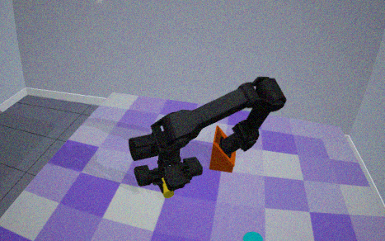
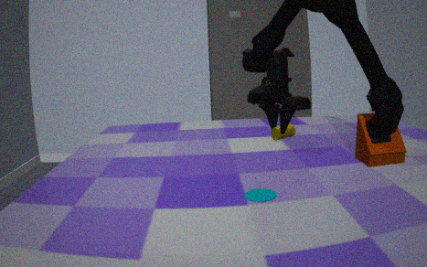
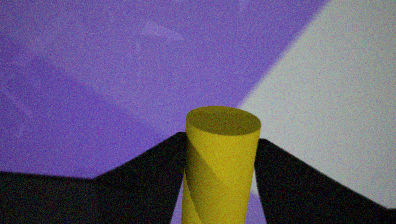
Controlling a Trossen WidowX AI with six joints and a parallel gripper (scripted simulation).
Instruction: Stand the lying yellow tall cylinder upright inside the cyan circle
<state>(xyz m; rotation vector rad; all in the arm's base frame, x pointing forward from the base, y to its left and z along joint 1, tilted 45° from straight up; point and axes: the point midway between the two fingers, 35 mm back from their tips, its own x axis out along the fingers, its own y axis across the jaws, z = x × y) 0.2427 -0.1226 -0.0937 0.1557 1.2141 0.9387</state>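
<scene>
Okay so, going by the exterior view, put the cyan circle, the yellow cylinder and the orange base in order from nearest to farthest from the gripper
1. Yellow cylinder: between the gripper's fingers.
2. Orange base: at right.
3. Cyan circle: farther, toward the camera.
</scene>
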